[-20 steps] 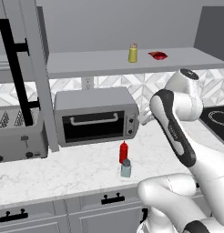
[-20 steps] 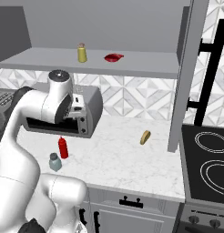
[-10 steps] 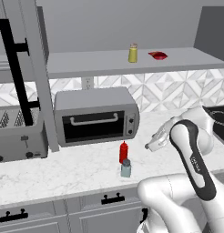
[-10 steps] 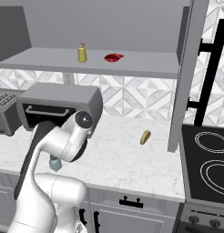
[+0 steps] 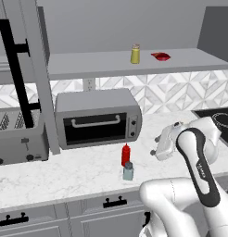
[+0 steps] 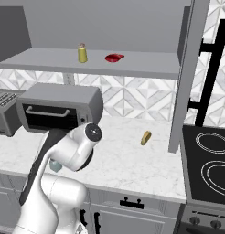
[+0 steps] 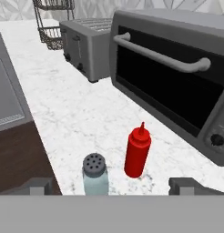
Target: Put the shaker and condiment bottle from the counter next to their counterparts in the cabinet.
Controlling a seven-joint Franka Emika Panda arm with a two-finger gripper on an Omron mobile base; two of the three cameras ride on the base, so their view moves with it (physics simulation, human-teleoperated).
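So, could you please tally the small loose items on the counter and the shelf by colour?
Red: 2, the bottle on the counter and the flat condiment on the shelf.
Yellow: 2, the shelf shaker and a small yellowish item on the counter.
Blue-grey: 1, the counter shaker.
Total: 5.

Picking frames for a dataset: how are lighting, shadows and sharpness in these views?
Left base view: flat, even light, sharp; faint shadow under the shelf. Right base view: same, no glare. Hand view: crisp bottle and shaker, soft contact shadows only, oven window dark, no reflections.
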